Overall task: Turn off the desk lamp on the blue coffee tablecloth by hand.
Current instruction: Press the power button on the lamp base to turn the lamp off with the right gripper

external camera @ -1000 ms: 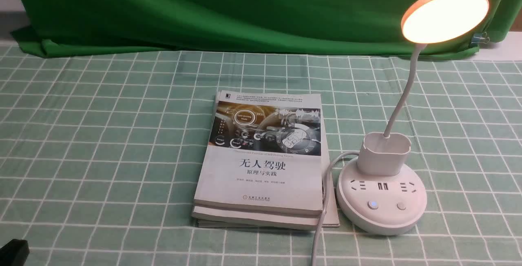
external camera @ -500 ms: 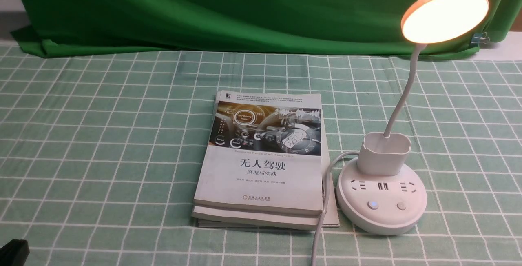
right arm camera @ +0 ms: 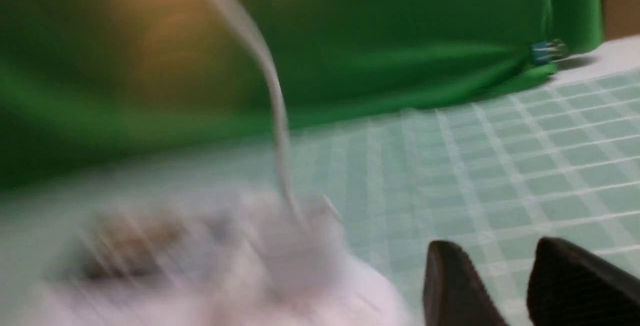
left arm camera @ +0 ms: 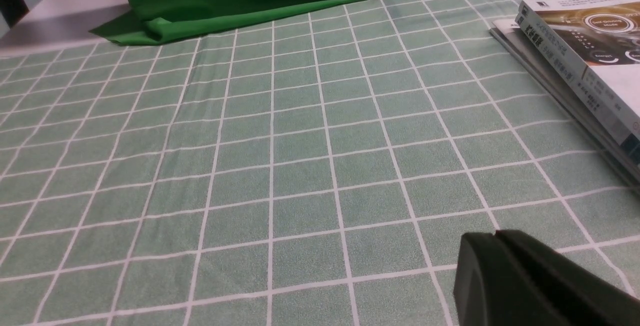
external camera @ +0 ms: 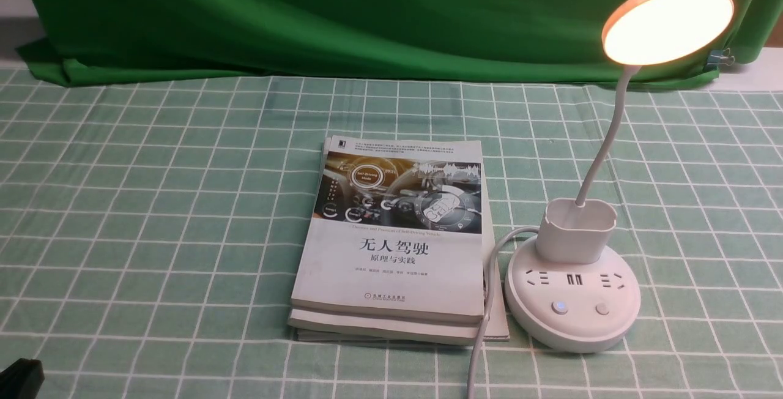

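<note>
No change is recorded in the front view over the preceding second: the desk lamp [external camera: 575,231] is lit and stands on the blue coffee tablecloth [external camera: 153,203], just beside the books [external camera: 391,252]. The right wrist view is smeared, so motion of the right hand [right arm camera: 495,253] is inferred; its fingers are held apart, empty. The left hand [left arm camera: 495,238] is pressed together. No button is yet reached.

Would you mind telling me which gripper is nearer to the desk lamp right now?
Right. The right gripper has the desk lamp close before it; the left gripper is at the tablecloth's near left corner, with the books between.
</note>
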Available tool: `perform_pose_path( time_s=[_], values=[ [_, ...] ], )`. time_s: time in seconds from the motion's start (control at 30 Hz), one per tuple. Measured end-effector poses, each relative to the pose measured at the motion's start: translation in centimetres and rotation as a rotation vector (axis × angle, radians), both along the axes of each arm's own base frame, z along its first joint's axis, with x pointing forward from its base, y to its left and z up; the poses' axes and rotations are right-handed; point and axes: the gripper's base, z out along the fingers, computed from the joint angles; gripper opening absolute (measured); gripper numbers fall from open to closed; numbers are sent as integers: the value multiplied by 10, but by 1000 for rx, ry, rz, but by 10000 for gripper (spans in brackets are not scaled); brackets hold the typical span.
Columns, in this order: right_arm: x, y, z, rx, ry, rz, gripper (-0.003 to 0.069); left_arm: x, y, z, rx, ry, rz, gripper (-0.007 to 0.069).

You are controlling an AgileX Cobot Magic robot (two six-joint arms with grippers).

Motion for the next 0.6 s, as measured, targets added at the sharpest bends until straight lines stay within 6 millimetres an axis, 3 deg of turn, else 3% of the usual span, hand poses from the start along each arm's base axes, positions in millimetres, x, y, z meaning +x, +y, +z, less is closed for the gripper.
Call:
perform_pose_path(
  time_s=[0.1, 0.3, 0.37, 0.4, 0.47, 0.5, 0.6],
  values=[
    [0, -1, 10, 213, -83, -5, 242, 0, 0, 0, 0, 0, 0, 0],
    [-1, -2, 15, 287, -140, -5, 181, 0, 0, 0, 0, 0, 0, 0],
    [0, 0, 17, 243, -38, 2, 90, 0, 0, 0, 0, 0, 0, 0],
    [2, 1, 29, 207, 10, 12, 61, 0, 0, 0, 0, 0, 0, 0],
    [4, 3, 38, 151, 80, 28, 48, 0, 0, 0, 0, 0, 0, 0],
    [10, 7, 53, 49, 207, 62, 43, 0, 0, 0, 0, 0, 0, 0],
    [25, 12, 73, -64, 398, 115, 41, 0, 0, 0, 0, 0, 0, 0]
  ],
)
